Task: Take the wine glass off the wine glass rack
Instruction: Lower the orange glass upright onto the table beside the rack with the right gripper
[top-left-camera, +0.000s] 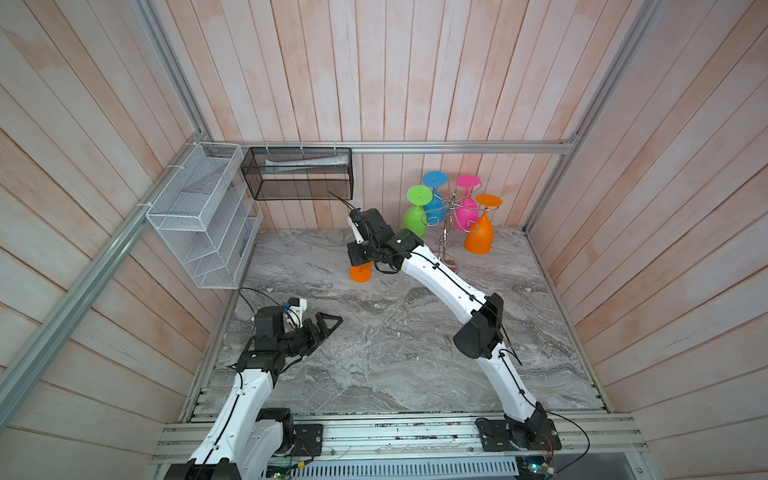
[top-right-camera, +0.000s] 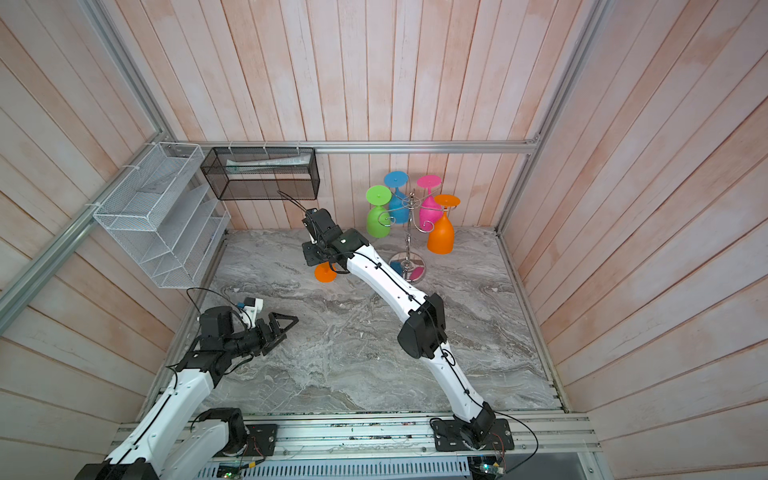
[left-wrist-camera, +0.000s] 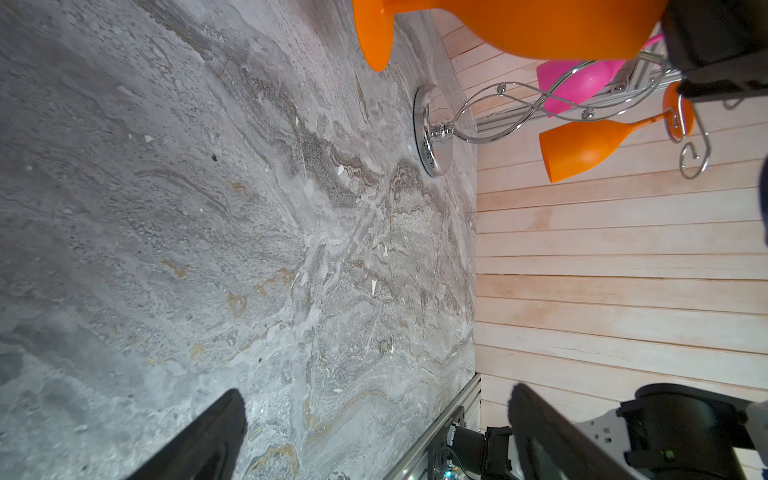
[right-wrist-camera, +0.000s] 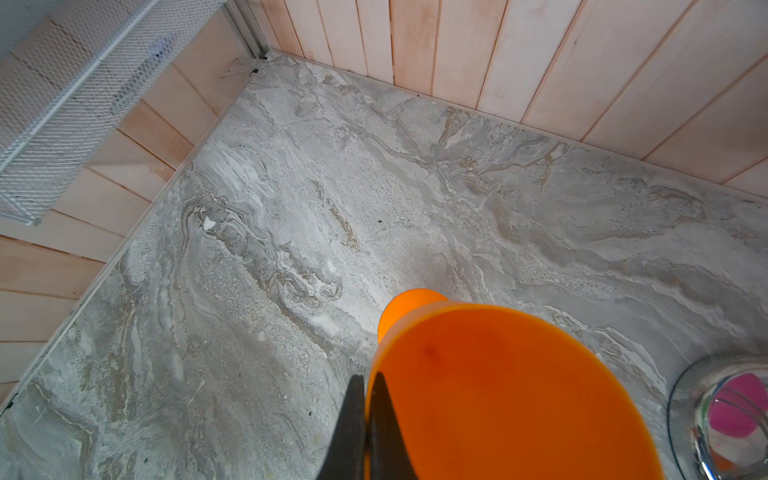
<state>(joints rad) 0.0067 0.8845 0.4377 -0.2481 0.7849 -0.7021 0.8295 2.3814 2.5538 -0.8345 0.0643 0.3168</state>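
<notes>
The right gripper (right-wrist-camera: 367, 399), clamped on the orange wine glass (right-wrist-camera: 498, 395) by its rim, holds it foot-down over the bench (top-left-camera: 374, 332) beside the wine glass rack (top-right-camera: 409, 237); the left gripper (top-left-camera: 328, 324) gapes wide, well apart.

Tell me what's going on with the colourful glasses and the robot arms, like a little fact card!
Rack: chrome wine glass rack, standing at the back of the table
Hanging upside down: green glass, blue glass, pink glass, hanging orange glass
Off the rack: loose orange glass, foot down
Right arm: right gripper shut on the loose orange glass's rim
Left arm: left gripper open, holding nothing
Foot touching table: cannot tell
</notes>
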